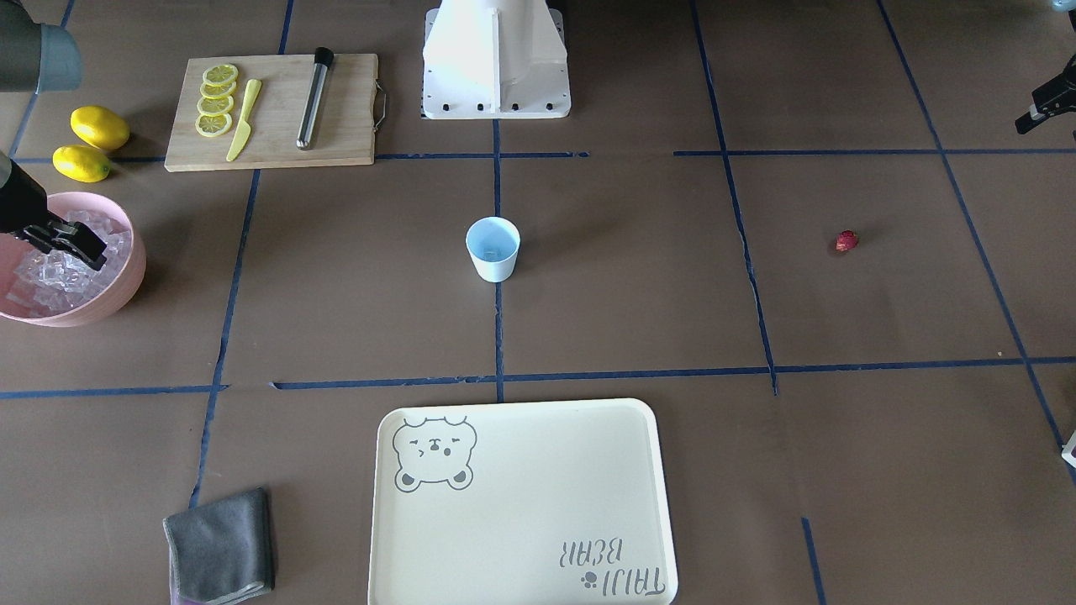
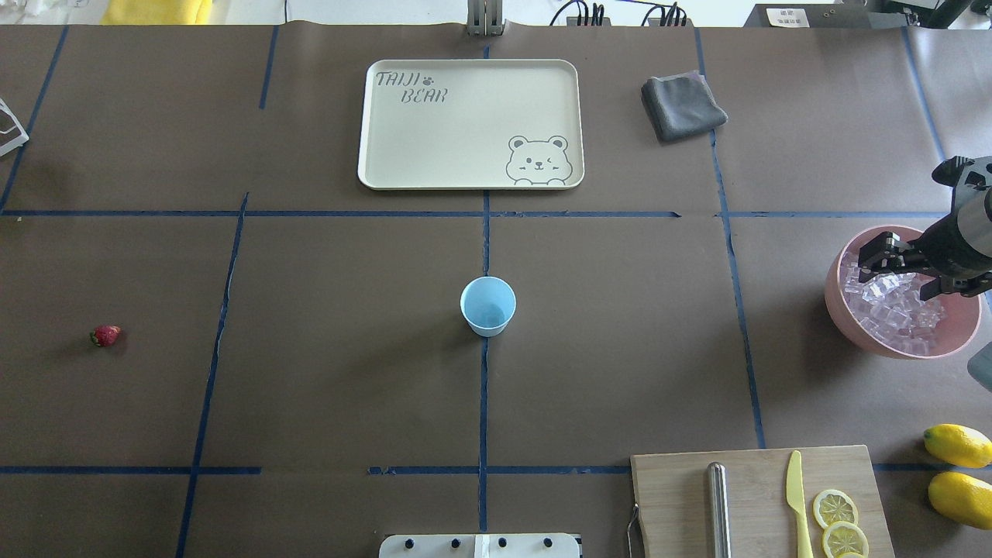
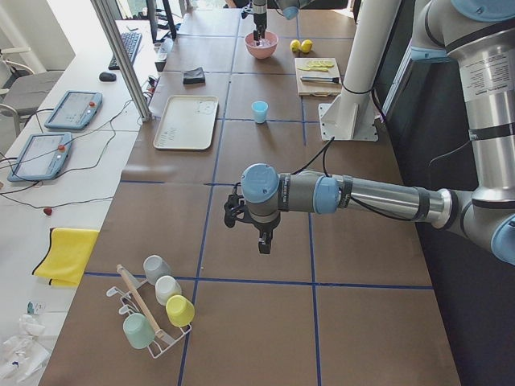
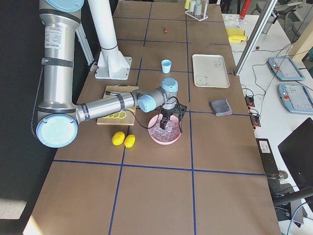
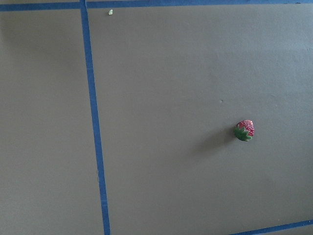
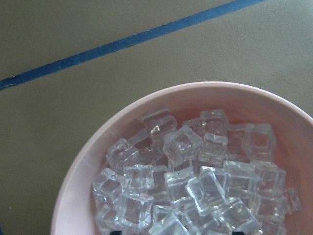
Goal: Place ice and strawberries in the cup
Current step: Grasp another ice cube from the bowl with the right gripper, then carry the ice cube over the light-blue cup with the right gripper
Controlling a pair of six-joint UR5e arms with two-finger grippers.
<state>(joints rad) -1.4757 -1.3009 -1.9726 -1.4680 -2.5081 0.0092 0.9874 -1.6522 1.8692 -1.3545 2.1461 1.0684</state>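
The cup (image 2: 487,306) stands upright at the table's middle, light blue inside; it also shows in the front view (image 1: 493,248). The ice (image 2: 891,310) lies piled in a pink bowl (image 2: 843,316) at the right edge, and fills the right wrist view (image 6: 195,181). My right gripper (image 2: 891,280) hangs open just over the ice, holding nothing. The strawberry (image 2: 105,335) lies alone on the table at the far left, and in the left wrist view (image 5: 244,130). My left gripper (image 3: 261,241) hovers above the table near it; it is open.
A cream tray (image 2: 465,124) and a grey cloth (image 2: 682,105) lie at the far side. A cutting board (image 2: 759,496) with a metal rod, yellow knife and lemon slices sits near right, beside two lemons (image 2: 957,446). A cup rack (image 3: 153,305) stands at the left end.
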